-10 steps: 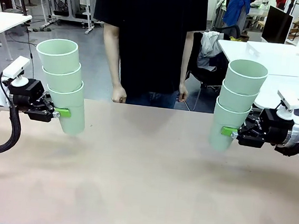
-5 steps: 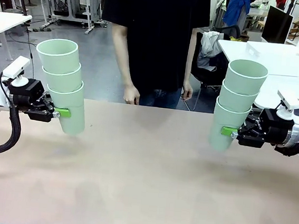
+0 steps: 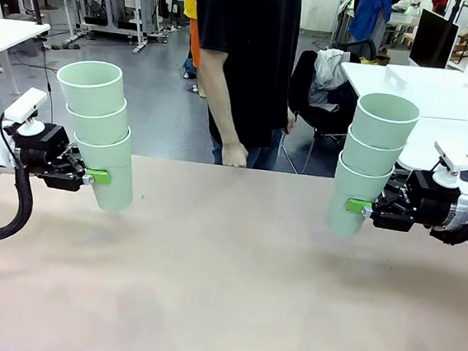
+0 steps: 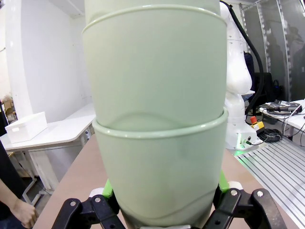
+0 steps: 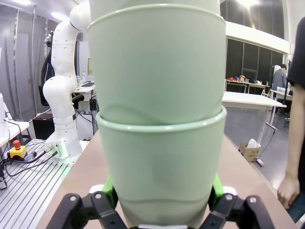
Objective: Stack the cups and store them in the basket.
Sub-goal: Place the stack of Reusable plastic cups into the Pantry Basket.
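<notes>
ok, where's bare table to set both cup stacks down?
The tan table is bare across the middle, between the stack of three pale mint-green plastic tumblers in the left gripper and the matching stack in the right gripper, and along the near edge. Crowded: the far edge centre, by the person's hand, and the sides by the arms.

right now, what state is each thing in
left cup stack: three nested, rims up, slightly tilted, held off the table
right cup stack: three nested, rims up, slightly tilted, held off the table
left gripper: shut on the left stack's bottom cup
right gripper: shut on the right stack's bottom cup
person's hand: hanging at the table's far edge, holding nothing
</notes>
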Motion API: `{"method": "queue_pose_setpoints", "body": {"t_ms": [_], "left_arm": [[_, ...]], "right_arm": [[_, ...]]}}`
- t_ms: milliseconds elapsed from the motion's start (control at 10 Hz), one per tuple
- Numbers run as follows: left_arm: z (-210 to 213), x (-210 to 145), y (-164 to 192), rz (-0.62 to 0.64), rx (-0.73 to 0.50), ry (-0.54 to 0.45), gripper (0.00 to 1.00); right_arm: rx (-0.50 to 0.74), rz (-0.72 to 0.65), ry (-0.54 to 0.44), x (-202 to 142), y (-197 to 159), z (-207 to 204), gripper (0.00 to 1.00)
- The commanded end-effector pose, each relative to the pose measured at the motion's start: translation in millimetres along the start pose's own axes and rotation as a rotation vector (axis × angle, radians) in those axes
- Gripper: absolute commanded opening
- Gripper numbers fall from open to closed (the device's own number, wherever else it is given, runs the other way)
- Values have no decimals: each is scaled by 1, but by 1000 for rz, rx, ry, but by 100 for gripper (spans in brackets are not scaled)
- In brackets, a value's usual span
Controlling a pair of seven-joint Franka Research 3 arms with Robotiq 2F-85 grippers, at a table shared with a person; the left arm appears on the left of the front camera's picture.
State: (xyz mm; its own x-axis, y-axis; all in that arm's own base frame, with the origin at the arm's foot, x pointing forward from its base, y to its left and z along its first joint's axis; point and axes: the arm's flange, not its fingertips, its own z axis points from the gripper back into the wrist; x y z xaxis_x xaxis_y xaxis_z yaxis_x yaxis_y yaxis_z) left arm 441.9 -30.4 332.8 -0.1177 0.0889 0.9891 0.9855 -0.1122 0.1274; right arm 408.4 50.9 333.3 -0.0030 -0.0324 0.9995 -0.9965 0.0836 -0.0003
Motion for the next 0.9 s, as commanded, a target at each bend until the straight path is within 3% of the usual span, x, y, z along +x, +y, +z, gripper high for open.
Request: {"method": "queue_pose_setpoints", "body": {"t_ms": [0, 800], "left_arm": [[-1, 4, 1, -13, 0, -6, 87], [-1, 4, 1, -13, 0, -6, 87]], "right_arm": [[1, 12, 0, 3, 0, -1, 87], [1, 12, 0, 3, 0, -1, 87]]}}
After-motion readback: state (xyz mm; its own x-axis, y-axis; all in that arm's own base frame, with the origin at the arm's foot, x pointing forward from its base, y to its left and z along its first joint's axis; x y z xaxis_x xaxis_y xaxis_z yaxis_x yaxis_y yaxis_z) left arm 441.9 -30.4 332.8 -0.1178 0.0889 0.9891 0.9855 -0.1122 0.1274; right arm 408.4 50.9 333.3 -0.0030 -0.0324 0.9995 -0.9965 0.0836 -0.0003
